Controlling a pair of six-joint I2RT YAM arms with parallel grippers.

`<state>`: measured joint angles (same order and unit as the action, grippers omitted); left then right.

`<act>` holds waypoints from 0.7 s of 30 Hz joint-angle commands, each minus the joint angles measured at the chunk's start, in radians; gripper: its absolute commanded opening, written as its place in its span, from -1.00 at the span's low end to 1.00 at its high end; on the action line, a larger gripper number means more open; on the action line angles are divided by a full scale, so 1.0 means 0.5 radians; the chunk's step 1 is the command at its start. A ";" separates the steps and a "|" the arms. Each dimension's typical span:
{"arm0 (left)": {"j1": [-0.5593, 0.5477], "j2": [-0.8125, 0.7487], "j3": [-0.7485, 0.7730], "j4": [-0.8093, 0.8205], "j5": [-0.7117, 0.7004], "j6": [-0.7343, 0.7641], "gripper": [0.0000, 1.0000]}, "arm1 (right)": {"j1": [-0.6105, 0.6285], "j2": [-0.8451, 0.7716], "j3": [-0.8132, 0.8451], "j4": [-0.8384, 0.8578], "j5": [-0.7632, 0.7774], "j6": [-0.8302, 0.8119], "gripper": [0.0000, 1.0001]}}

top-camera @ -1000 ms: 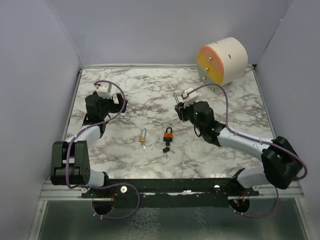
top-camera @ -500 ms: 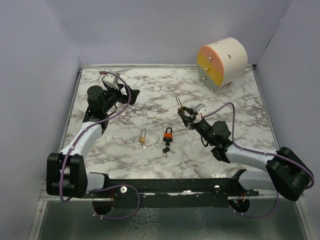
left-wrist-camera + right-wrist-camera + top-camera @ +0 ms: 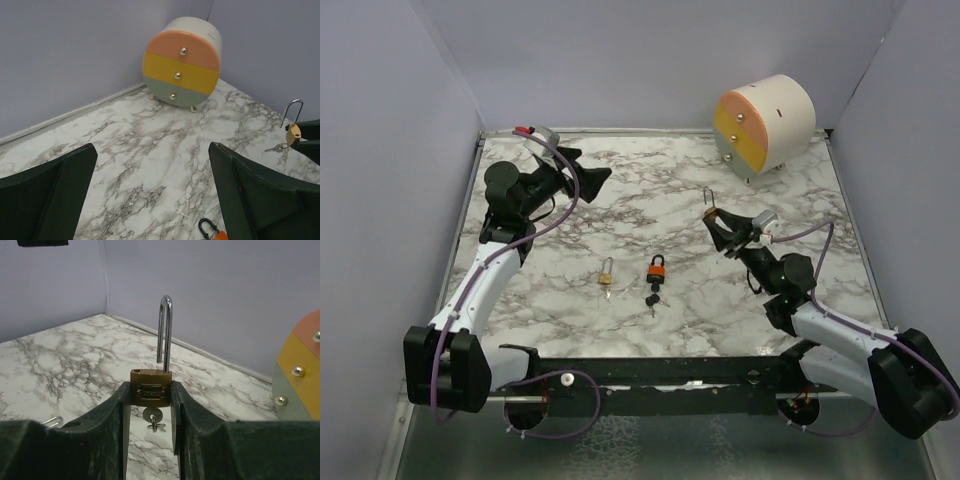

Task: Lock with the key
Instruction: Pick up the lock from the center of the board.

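Brass padlock (image 3: pixel 151 390) is up off the surface (image 3: pixel 620 210), pinched by its body between the fingers of the right gripper (image 3: pixel 150 396). Its long axis stands upright in that wrist view: the shackle (image 3: pixel 165 330) sticks straight up with its short leg out of the body, and the key (image 3: pixel 153 419) hangs from the underside. The left gripper (image 3: pixel 152 146) is spread wide with nothing in it, raised over the far left of the surface and well apart from the lock, which sits at the right edge of its own view. My guess is the free left arm has to cross toward the middle and come at the key from below (or press the shackle down from above). There's open marble between the arms. An orange padlock (image 3: pixel 658 268) with keys (image 3: pixel 652 298) and a second brass lock (image 3: pixel 607 270) lie nearer the bases, and a round drawer unit (image 3: pixel 765 122) sits in the far right corner.
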<state>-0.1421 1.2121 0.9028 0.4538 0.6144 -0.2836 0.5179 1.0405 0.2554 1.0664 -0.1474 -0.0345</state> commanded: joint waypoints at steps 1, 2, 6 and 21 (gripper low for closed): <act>-0.038 -0.114 0.079 0.023 0.164 -0.018 0.98 | -0.020 -0.010 0.066 0.013 -0.202 0.130 -0.98; -0.049 -0.124 0.081 0.031 0.187 -0.018 0.98 | -0.020 -0.010 0.073 0.003 -0.211 0.138 -0.98; -0.117 -0.120 0.097 0.076 0.331 -0.021 0.76 | -0.020 -0.017 0.079 -0.033 -0.201 0.167 -0.98; -0.379 -0.143 -0.004 0.268 0.730 -0.034 -0.38 | -0.020 -0.056 0.073 0.047 -0.706 0.321 -0.98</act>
<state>-0.3023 1.1652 0.9295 0.5156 0.8959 -0.2985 0.5102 1.0328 0.2607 1.0492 -0.3710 0.0921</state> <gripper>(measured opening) 0.323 0.319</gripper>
